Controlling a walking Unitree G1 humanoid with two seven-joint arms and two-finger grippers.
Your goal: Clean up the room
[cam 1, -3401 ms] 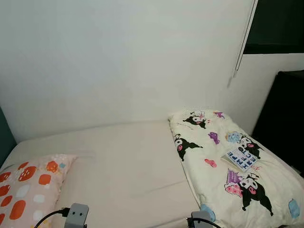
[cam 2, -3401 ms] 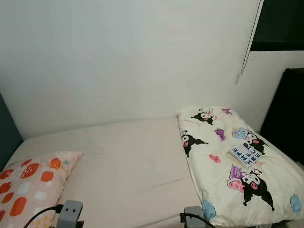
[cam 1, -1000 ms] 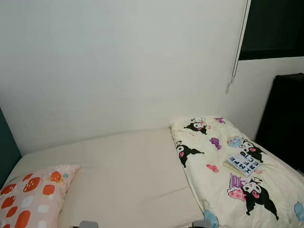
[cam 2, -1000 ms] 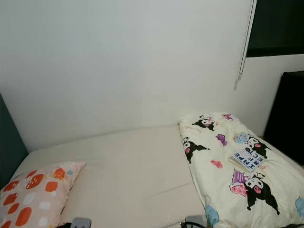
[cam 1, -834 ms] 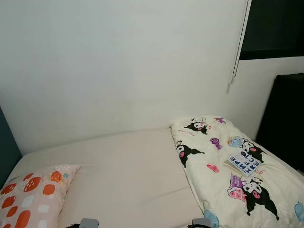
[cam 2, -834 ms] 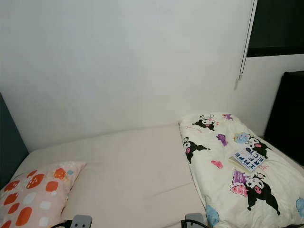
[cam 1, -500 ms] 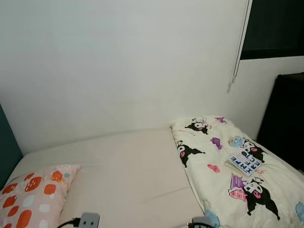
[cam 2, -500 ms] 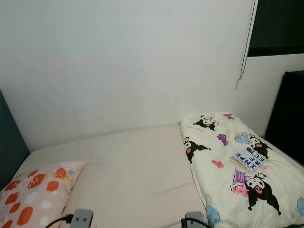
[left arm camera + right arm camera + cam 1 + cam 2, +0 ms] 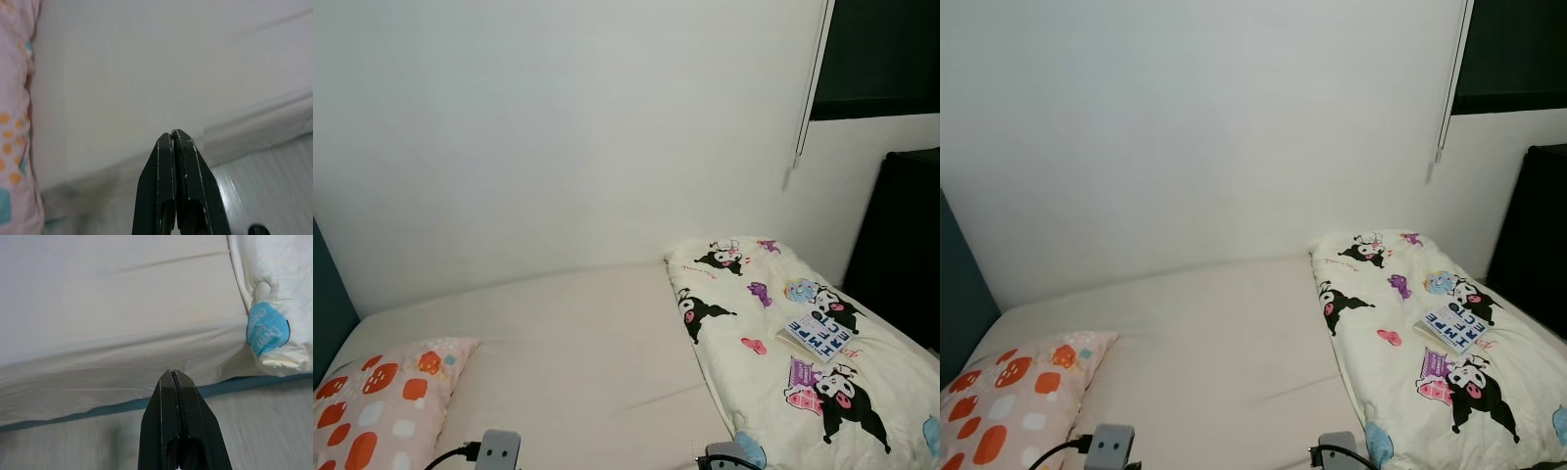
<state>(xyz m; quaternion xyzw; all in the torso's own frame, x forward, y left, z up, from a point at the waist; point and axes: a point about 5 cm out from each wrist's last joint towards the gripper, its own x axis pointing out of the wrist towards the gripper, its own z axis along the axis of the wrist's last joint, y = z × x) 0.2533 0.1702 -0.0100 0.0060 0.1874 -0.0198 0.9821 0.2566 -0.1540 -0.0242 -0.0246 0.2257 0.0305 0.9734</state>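
A white wall (image 9: 558,127) backs a bed (image 9: 578,352) with a cream sheet. A spotted pink pillow (image 9: 372,401) lies at its left end; a cartoon-print quilt (image 9: 783,362) is folded at the right, a small book (image 9: 818,335) lying on top of it. Both arms hang low at the bed's near edge — the left gripper (image 9: 173,139) and right gripper (image 9: 173,377) each with jaws pressed together, holding nothing.
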